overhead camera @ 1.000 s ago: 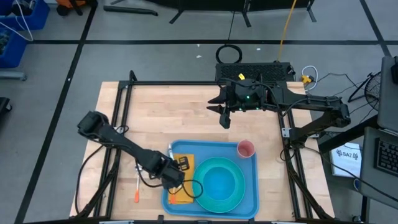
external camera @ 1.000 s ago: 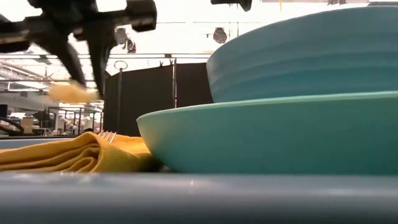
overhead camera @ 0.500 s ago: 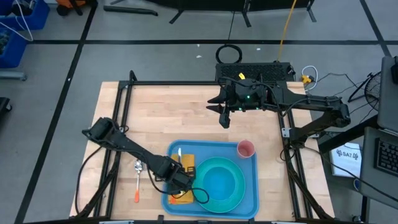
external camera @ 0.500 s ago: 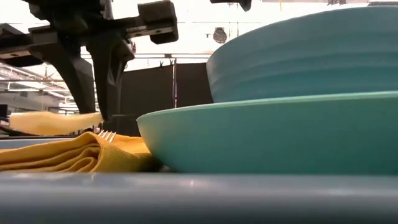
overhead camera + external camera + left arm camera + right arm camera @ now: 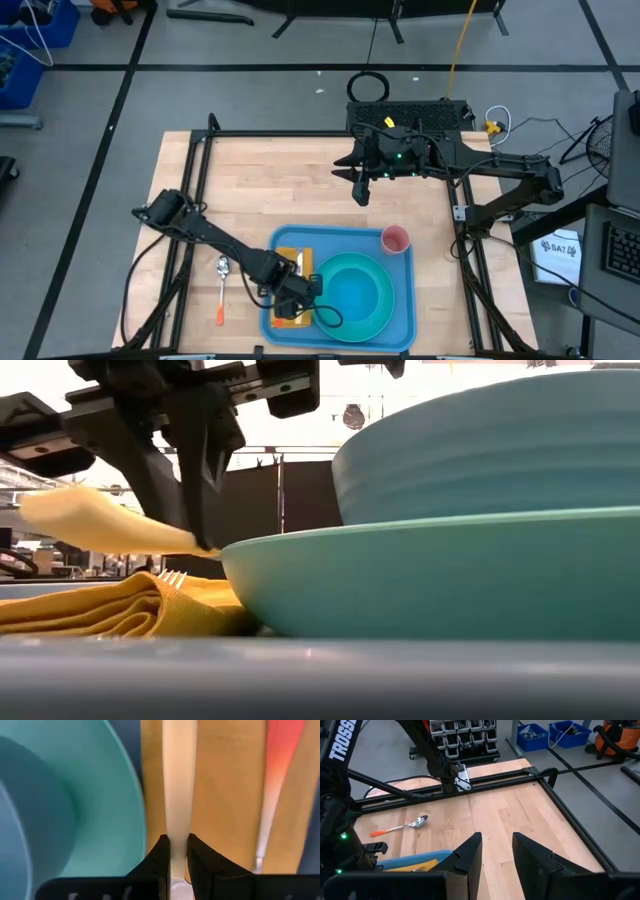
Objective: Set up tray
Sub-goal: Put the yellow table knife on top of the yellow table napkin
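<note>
A pale wooden table (image 5: 270, 190) with a black metal frame fills the middle of the overhead view. On its near edge lies the large flat blue plastic tray (image 5: 404, 312), a rounded rectangle with a low rim, its long axis running left to right across the table. Inside it, toward the right, sits a round turquoise plate (image 5: 372, 315) with a matching turquoise bowl (image 5: 500, 450) stacked on it; the low view shows the bowl rising above the plate's rim. A small pink cup (image 5: 396, 239) stands in the tray's far right corner. A folded yellow-orange napkin (image 5: 296, 262) lies in the tray's left part, just beside the plate, and the silver tines of a fork (image 5: 172, 576) show on top of it. The left arm reaches diagonally from the table's left side to the tray, and the left hand (image 5: 301, 290) hangs over the napkin next to the plate's left edge, its fingers (image 5: 160, 854) pinched narrowly on a slim cream-coloured utensil handle (image 5: 178, 785). In the low view that handle slants, one end raised to the left and the gripped end low, close to the plate's rim. A metal spoon with an orange handle (image 5: 221, 293) lies on the bare table left of the tray, its long axis running front to back. The right arm waits over the far part of the table, well apart from the tray, and the right hand (image 5: 496, 851) hangs with its fingers parted and nothing between them.
</note>
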